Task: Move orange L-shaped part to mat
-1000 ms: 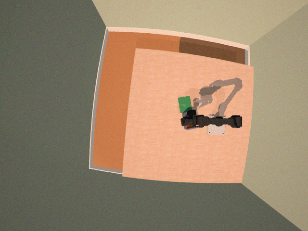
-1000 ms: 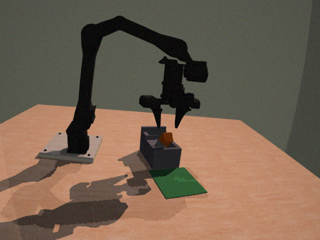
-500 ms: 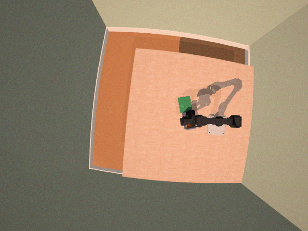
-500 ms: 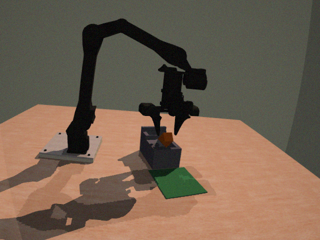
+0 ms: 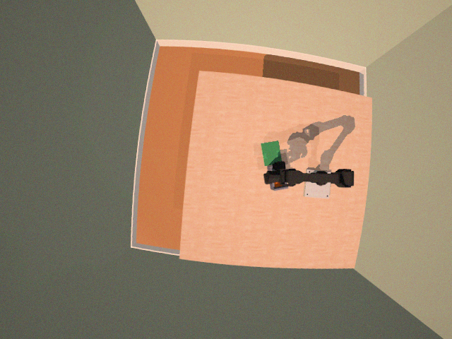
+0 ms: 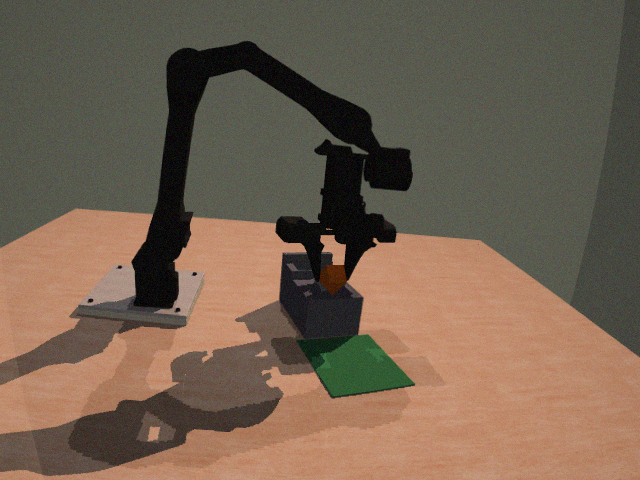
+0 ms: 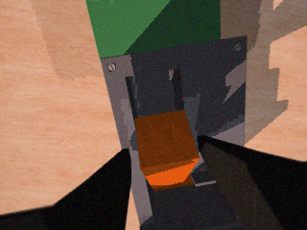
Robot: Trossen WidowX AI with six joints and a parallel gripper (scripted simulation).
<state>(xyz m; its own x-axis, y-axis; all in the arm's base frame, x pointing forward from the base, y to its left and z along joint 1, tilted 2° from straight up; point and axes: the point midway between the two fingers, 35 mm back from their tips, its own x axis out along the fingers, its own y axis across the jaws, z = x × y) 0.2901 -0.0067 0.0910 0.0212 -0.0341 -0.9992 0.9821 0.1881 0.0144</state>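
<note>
The orange part [image 5: 277,184] [image 6: 333,277] [image 7: 165,139] is tipped in the pocket of the grey tray [image 6: 333,314] [image 7: 213,62], with one end raised above the rim. Its lower end is hidden in the pocket. My gripper [image 6: 332,280] [image 7: 164,148] points down over the tray and is partly open, with one finger on either side of the raised end. In the wrist view a thin gap shows at the left finger; the right finger is very near the part, and contact cannot be told. The green mat [image 5: 270,151] [image 6: 361,367] [image 7: 117,24] is bare.
The mat lies on the table [image 5: 226,164] [image 6: 491,320] just beyond one short end of the tray. The arm's pale base plate [image 5: 317,190] [image 6: 103,294] stands on the table to one side. The arm's shadow falls across the table and part of the mat.
</note>
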